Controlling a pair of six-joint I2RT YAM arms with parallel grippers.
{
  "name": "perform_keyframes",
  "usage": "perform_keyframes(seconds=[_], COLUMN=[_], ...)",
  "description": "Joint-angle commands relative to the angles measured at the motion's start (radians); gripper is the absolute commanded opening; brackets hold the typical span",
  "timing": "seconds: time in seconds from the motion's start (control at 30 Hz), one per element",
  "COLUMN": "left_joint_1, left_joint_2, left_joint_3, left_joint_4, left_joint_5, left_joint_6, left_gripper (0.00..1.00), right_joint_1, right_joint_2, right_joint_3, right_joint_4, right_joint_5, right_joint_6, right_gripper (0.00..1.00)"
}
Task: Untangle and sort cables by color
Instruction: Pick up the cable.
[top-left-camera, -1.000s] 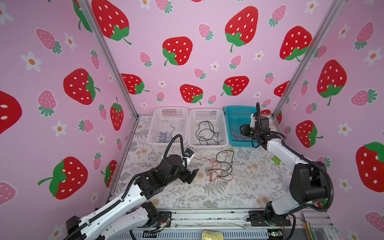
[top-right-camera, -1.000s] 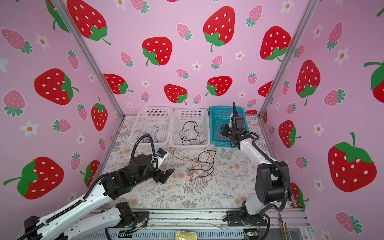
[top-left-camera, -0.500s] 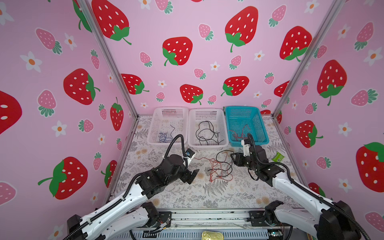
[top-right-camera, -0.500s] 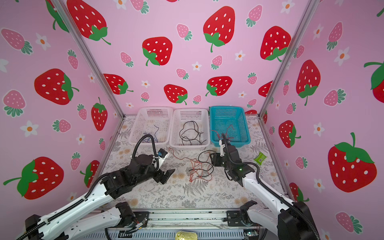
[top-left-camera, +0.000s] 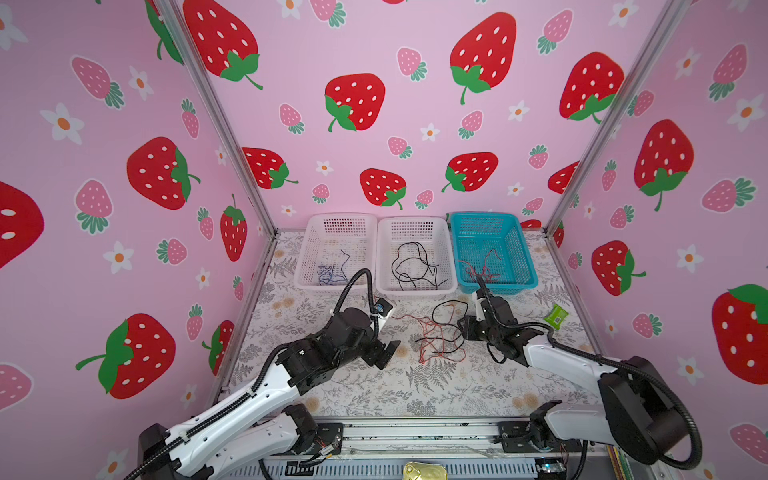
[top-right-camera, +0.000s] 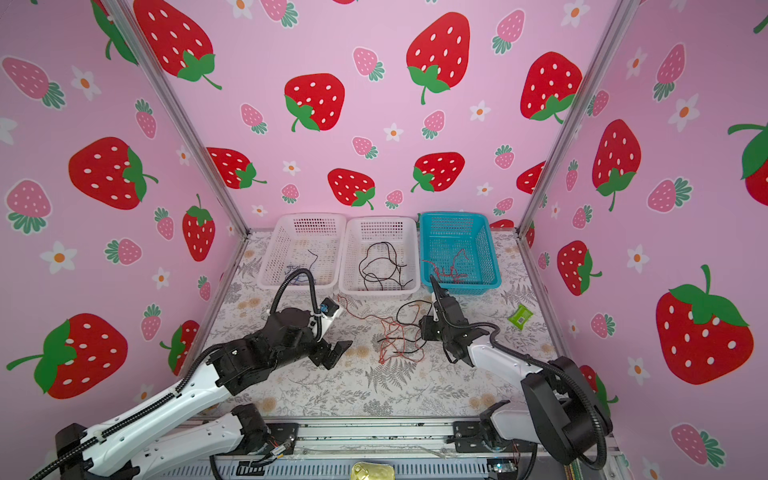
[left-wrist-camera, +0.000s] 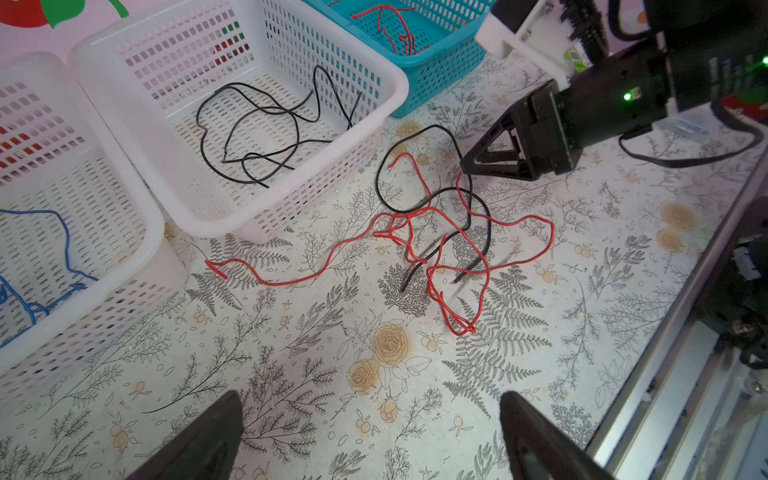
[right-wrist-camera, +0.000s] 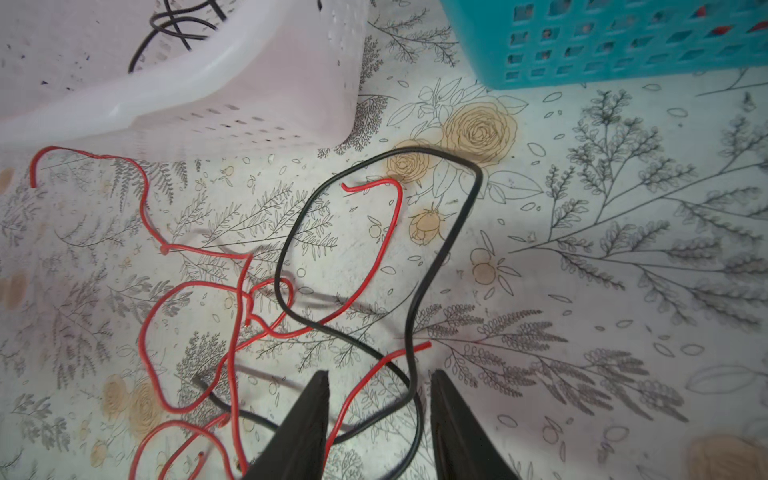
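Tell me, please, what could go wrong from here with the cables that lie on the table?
1. A black cable and a red cable both pass between the open jaws of the right gripper. Closing could pinch both colours at once.
2. The tangle looks knotted, so lifting one cable would likely drag the rest along.
3. The left gripper is open and apart from the tangle, so nothing pins it down.

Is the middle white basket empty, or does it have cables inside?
Not empty. The middle white basket holds several black cables, lying loose on its floor; no other colour shows inside.
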Motion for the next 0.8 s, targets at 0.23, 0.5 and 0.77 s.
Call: perform_keyframes(seconds=[0.23, 0.5, 0.77], left_joint_1=[0.001, 0.000, 0.000], left_joint_2=[0.192, 0.235, 0.207], left_joint_3=[0.122, 0.159, 0.166], left_joint_4=[-0.070, -0.123, -0.139], left_joint_5=[0.157, 0.140, 0.139], left_joint_6=[-0.091, -0.101, -0.099], left_gripper=[0.98, 0.98, 0.98], right_joint_1=[-0.010, -0.005, 0.026], right_joint_2=[0.141, 0.047, -0.182], right_joint_3=[0.040, 0.036, 0.067], right_joint_4=[0.100, 0.128, 0.033], right_joint_5=[0.070, 0.049, 0.014], right_joint_6=[-0.060, -0.144, -0.197], right_gripper=[0.34, 0.08, 0.00])
